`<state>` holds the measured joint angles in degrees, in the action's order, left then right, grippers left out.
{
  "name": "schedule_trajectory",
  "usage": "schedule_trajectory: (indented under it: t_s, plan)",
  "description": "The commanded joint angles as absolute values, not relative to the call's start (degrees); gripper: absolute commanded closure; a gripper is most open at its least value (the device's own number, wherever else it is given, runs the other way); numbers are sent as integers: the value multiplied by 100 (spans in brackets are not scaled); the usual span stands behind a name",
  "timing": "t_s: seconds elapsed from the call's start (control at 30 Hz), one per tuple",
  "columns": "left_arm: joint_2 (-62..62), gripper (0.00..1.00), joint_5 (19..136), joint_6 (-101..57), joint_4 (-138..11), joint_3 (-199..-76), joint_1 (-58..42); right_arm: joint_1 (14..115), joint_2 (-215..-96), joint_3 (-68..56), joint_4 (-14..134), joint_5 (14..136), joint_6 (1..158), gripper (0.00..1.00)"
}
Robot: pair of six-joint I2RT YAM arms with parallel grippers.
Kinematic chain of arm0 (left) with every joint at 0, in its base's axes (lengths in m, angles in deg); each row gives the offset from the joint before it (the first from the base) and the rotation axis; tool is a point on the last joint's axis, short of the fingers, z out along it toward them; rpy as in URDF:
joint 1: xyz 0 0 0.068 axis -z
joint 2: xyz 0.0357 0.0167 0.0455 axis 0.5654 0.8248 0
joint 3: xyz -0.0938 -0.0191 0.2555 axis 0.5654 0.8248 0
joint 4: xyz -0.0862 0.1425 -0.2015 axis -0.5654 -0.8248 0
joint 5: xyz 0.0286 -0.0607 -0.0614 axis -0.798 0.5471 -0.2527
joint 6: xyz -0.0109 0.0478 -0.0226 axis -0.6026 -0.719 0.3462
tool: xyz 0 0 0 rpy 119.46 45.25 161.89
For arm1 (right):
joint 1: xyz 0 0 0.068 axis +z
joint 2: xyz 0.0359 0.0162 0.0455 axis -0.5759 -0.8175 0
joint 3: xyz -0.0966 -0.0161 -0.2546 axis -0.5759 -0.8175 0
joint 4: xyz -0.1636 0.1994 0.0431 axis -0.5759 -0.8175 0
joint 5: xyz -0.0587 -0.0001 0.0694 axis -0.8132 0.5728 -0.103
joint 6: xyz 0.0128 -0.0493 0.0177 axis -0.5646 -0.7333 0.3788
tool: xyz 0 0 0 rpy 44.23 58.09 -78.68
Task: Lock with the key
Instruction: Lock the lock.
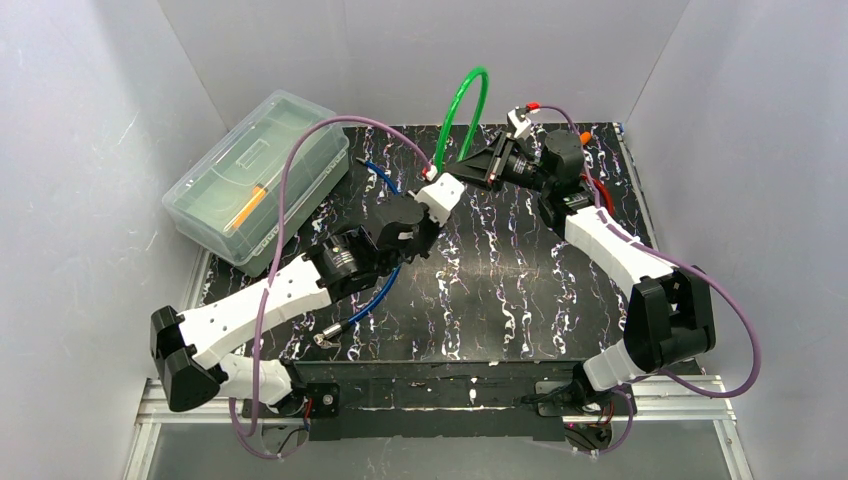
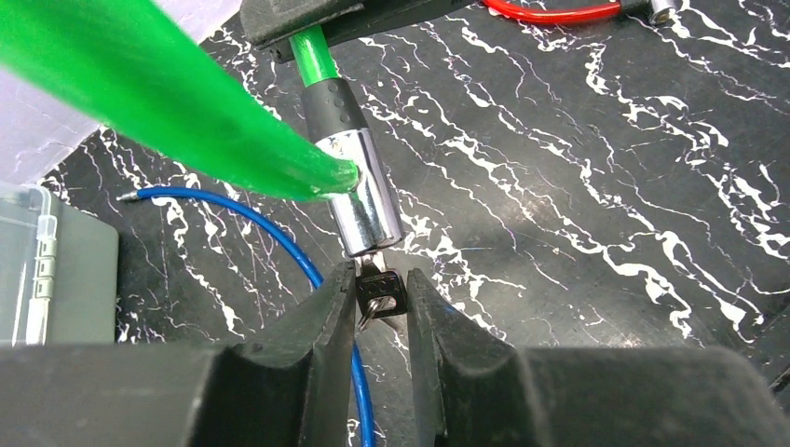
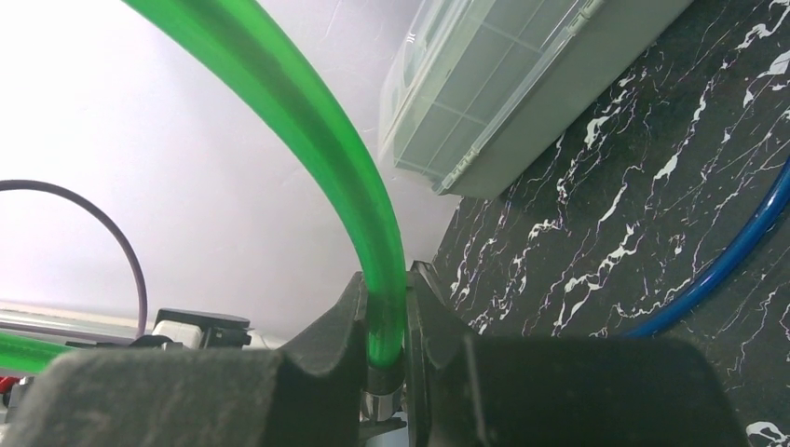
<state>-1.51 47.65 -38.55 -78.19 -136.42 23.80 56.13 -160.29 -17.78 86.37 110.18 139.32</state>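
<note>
Key [image 2: 380, 291], small with a black head, sits in the end of the chrome lock barrel [image 2: 361, 196] of a glossy green cable lock [image 1: 462, 108], above a black white-veined marble tabletop [image 1: 500, 290] between plain white walls. Left pincer [image 2: 380, 296] clamps the key; right pincer [image 3: 384, 321] clamps the green cable. Translucent plastic box [image 1: 258, 172] far left

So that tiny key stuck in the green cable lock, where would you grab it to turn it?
By its black head, showing with a bit of the silver blade outside the chrome lock barrel. Come from below the barrel's end, in line with it, one finger on each side edge, so a wrist roll would likely turn it. The left gripper is already pinching it this way, while the right gripper holds the green cable.
</note>
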Motion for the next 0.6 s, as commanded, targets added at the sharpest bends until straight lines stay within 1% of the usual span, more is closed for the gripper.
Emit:
schedule_trajectory:
  t_s: [0.0, 0.13, 0.17, 0.23, 0.3, 0.33, 0.37, 0.43, 0.47, 0.5, 0.53, 0.57]
  plan:
    - [-449, 93, 4944, -3526, -7785, -13738, 2346, 5590, -15775, -1639, 9004, 11043, 13956, 99]
    - [-815, 95, 5890, -2998, -7447, -13401, 2099, 5584, -15753, -1733, 9222, 11091, 14031, 99]
    - [-868, 97, 6106, -2872, -7390, -13345, 2019, 5582, -15746, -1768, 9317, 11106, 14077, 99]
    - [-959, 100, 6635, -2563, -7242, -13215, 1731, 5577, -15725, -1843, 9534, 11132, 14184, 99]
    - [-1016, 100, 7114, -2243, -7115, -13120, 1470, 5565, -15729, -1898, 9719, 11149, 14290, 99]
    - [-1018, 100, 7555, -1933, -7066, -13100, 1236, 5555, -15713, -1934, 9846, 11161, 14373, 99]
    - [-1007, 100, 8311, -1523, -6885, -13031, 1005, 5555, -15714, -1966, 10023, 11183, 14468, 99]
    - [-936, 100, 9392, -789, -6581, -12947, 779, 5555, -15720, -2037, 10325, 11196, 14694, 99]
    - [-915, 99, 9626, -650, -6480, -12939, 725, 5555, -15713, -2037, 10342, 11195, 14712, 99]
    - [-907, 93, 9699, -497, -6421, -12954, 689, 5555, -15713, -2045, 10355, 11188, 14730, 99]
    - [-917, 85, 9587, -520, -6498, -13009, 671, 5547, -15698, -2046, 10348, 11183, 14729, 99]
    - [-960, 73, 9188, -757, -6795, -13093, 652, 5540, -15696, -2046, 10319, 11180, 14731, 99]
